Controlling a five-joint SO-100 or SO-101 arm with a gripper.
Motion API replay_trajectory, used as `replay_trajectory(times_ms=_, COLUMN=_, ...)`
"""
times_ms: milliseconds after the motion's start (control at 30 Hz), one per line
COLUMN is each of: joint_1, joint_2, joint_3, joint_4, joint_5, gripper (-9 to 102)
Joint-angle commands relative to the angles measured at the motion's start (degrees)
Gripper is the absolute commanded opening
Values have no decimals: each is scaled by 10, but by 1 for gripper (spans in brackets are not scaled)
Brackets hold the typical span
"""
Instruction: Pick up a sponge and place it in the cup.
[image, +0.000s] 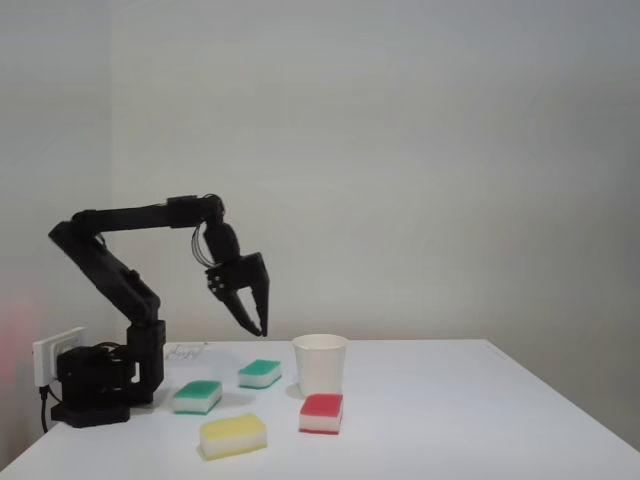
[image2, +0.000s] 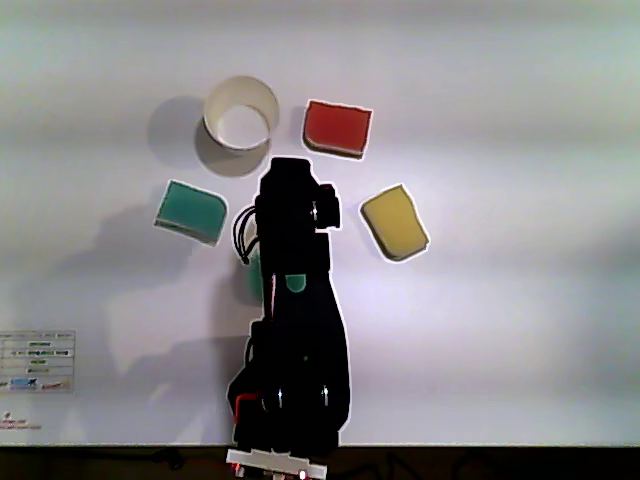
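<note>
Sponge (image: 260, 373), teal over white, lies flat on the white table (image: 480, 420), at about six o'clock below my gripper (image: 262, 326) in the fixed view, well under my fingertips and untouched. My fingers hang pointing down, close together with only a narrow gap, and hold nothing. In the other view the sponge (image2: 190, 210) sits at seven o'clock from the cup (image2: 240, 113). That cup (image: 320, 364) stands upright just beside the sponge, at its three o'clock in the fixed view, and its inside looks empty.
</note>
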Motion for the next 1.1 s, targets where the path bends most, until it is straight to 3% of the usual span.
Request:
replay_trajectory(times_ms=0, joint_1=-37, joint_2=-31, joint_3=-37, joint_4=-21, joint_5=22, gripper=0)
replay_trajectory(times_ms=433, joint_1=-174, joint_2=-71, joint_3=13, joint_4=-125, joint_5=110, gripper=0)
replay_trajectory(times_ms=833, joint_1=-206, joint_2=-48, joint_3=103, joint_4=-171, joint_5=110, gripper=0)
replay_trajectory(times_ms=1067, joint_1=-199, joint_2=-60, joint_3=115, joint_4=-188, joint_5=87, gripper=24)
